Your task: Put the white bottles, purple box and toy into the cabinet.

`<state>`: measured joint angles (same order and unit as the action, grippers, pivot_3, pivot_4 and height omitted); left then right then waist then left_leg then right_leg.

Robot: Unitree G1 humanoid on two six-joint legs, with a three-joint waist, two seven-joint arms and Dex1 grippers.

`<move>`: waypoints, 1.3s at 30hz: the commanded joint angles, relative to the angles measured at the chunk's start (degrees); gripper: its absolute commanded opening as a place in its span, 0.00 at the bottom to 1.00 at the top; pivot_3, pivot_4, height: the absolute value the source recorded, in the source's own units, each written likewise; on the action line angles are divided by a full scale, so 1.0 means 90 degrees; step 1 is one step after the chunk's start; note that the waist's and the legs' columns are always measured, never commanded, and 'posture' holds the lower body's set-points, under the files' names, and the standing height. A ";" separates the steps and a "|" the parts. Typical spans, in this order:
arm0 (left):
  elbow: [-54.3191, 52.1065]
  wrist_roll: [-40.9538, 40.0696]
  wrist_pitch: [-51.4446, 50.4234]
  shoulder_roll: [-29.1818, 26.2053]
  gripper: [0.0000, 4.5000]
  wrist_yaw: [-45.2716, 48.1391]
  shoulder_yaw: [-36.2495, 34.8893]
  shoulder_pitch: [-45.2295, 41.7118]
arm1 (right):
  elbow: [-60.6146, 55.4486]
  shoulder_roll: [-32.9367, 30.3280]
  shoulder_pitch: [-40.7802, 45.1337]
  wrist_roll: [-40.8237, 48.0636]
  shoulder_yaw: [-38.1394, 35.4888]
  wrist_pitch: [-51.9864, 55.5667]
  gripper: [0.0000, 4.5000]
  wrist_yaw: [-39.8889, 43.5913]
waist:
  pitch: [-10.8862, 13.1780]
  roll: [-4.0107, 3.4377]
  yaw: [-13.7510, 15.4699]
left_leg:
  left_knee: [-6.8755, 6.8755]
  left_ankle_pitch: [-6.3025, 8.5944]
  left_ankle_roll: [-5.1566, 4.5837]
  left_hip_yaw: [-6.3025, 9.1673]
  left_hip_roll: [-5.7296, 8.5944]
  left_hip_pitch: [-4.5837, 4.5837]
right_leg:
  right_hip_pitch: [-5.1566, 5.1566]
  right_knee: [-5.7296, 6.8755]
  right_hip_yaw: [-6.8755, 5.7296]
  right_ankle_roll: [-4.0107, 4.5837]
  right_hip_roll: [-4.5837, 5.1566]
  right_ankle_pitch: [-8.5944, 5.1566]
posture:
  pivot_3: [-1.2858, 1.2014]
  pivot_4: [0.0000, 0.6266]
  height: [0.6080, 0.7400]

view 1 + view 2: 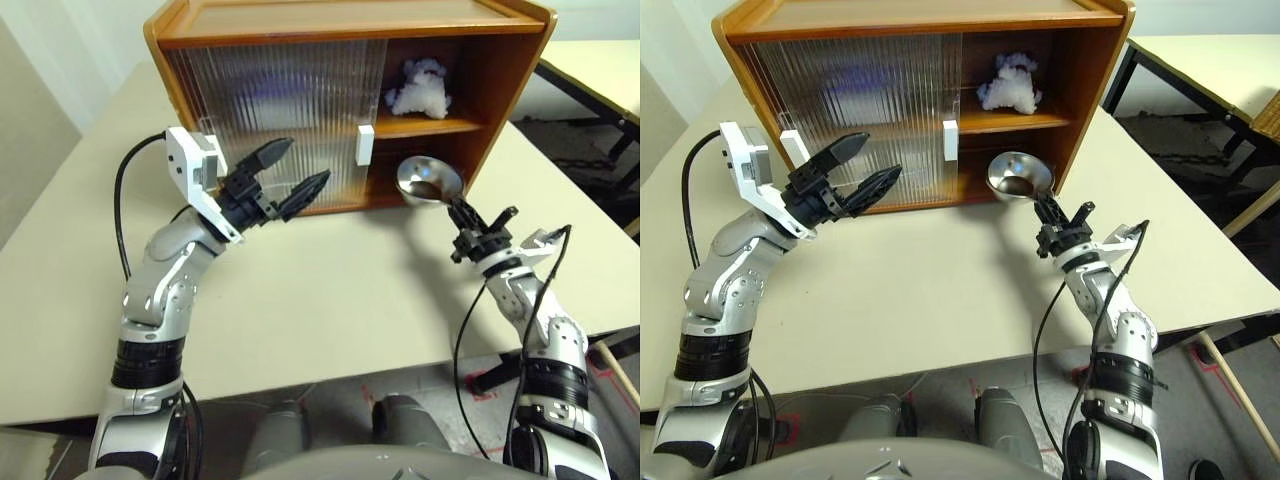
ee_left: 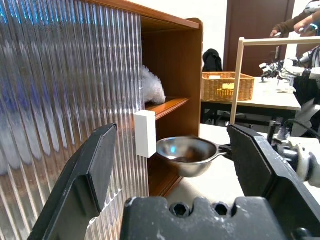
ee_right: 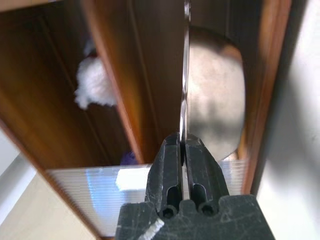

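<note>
Pressed together, the right gripper's [image 1: 470,222] fingers [image 3: 176,165] pinch the handle of a shiny metal bowl [image 1: 428,181] and hold it just in front of the open right side of the cabinet [image 1: 350,20], at the lower compartment. On the other side, the left gripper [image 1: 295,172] hangs above the tabletop [image 1: 330,300] with its fingers spread wide and nothing between them, close in front of the ribbed sliding door [image 1: 280,110] that covers the cabinet's left part. A white handle [image 1: 365,145] sits at that door's edge, just beside the bowl. On the inner shelf [image 1: 440,127], in the upper right compartment, lies the toy [image 1: 418,88], a white fluffy shape toward the back. Behind the translucent door a bluish blur shows, too vague to make out.
</note>
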<state>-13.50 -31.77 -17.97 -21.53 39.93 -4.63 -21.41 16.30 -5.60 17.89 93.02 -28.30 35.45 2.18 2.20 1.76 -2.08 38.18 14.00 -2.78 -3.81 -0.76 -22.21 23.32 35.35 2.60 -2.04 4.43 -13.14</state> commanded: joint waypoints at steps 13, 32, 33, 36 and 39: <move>-0.0398 -0.0024 -0.0133 -0.0213 1.00 -0.0111 -0.0071 0.0218 | 0.2713 -0.0079 0.1676 -0.1618 -0.0516 -0.0311 0.00 0.1733 | 0.0001 -0.0003 0.0016 | 0.0000 0.0000 0.0000 0.0003 -0.0002 0.0002 | 0.0003 0.0010 0.0001 0.0006 -0.0009 0.0003 | 0.55 0.00 1.00; -0.0591 -0.0071 -0.0227 -0.0297 1.00 -0.0230 -0.0241 0.0338 | 0.5536 -0.0338 0.3322 -0.3320 -0.1313 -0.1415 0.00 0.2860 | 0.0001 -0.0004 0.0044 | -0.0001 0.0000 0.0001 0.0005 -0.0002 0.0001 | 0.0003 0.0011 -0.0001 0.0011 -0.0009 0.0007 | 0.57 0.00 1.00; -0.0603 -0.0070 -0.0231 -0.0295 1.00 -0.0237 -0.0237 0.0343 | 0.5601 -0.0353 0.3356 -0.3380 -0.1350 -0.1441 0.00 0.2885 | 0.0001 -0.0004 0.0045 | -0.0001 0.0000 0.0001 0.0005 -0.0002 0.0001 | 0.0003 0.0011 -0.0001 0.0011 -0.0009 0.0007 | 0.57 0.00 1.00; -0.0624 -0.0065 -0.0248 -0.0290 1.00 -0.0262 -0.0234 0.0346 | 0.5759 -0.0371 0.3446 -0.3535 -0.1436 -0.1523 0.00 0.2939 | 0.0001 -0.0004 0.0044 | -0.0001 0.0000 0.0001 0.0005 -0.0002 0.0001 | 0.0003 0.0012 -0.0001 0.0012 -0.0009 0.0008 | 0.57 0.00 1.00; -0.0630 -0.0058 -0.0261 -0.0290 1.00 -0.0276 -0.0234 0.0336 | 0.5889 -0.0368 0.3545 -0.3685 -0.1543 -0.1589 0.00 0.2956 | 0.0001 -0.0004 0.0049 | -0.0001 0.0000 0.0002 0.0005 -0.0002 0.0002 | 0.0003 0.0013 -0.0001 0.0013 -0.0009 0.0009 | 0.57 0.00 1.00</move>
<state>-17.94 -31.90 -19.64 -23.77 37.90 -6.73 -19.05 68.07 -8.53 48.73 60.84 -41.41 21.69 28.15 2.21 1.73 -1.64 38.18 14.01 -2.76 -3.76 -0.78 -22.19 23.34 35.47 2.59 -1.92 4.35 -13.06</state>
